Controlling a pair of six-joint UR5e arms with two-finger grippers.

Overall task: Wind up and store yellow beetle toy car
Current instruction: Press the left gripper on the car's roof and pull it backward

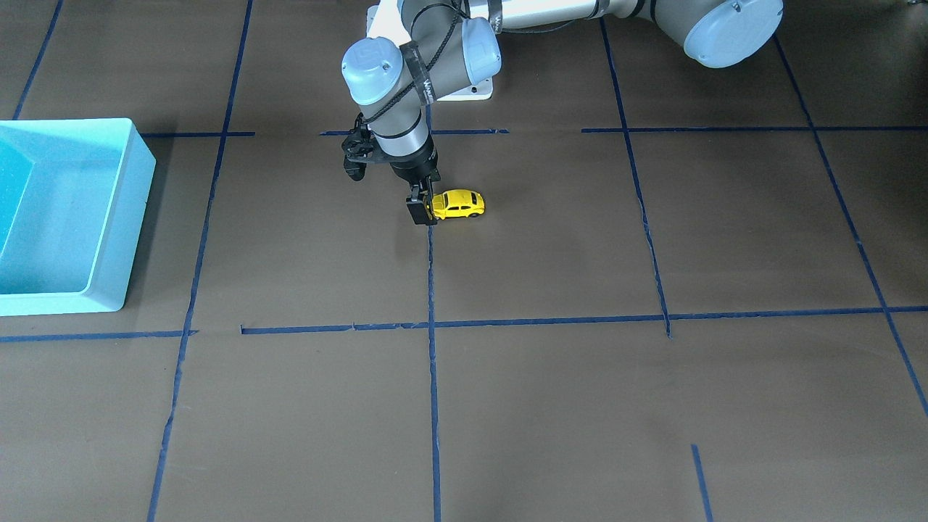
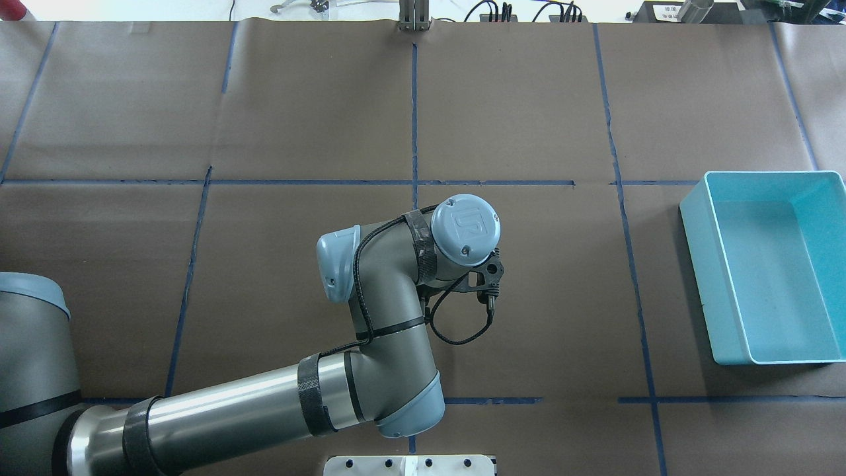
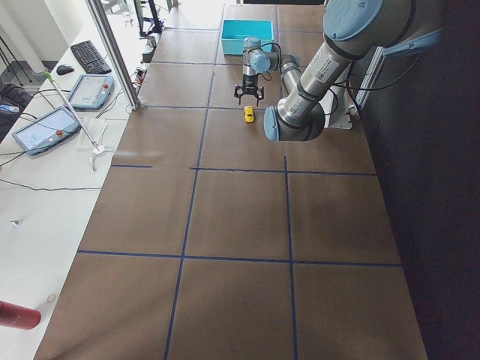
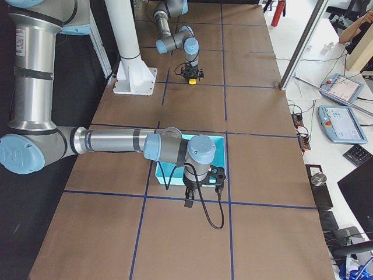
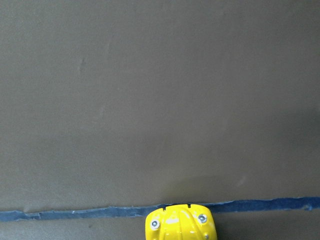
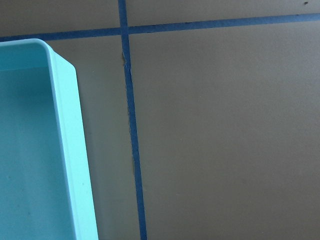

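A: Report the position of the yellow beetle toy car [image 1: 458, 204].

B: It stands on its wheels on the brown table [image 1: 551, 406], beside a blue tape line, well apart from the turquoise bin [image 1: 109, 239].

A: State of the left gripper [image 1: 422, 212]?

B: Lowered at the car's end, fingers open. The right gripper [image 4: 189, 201] shows only in a side view; cannot tell.
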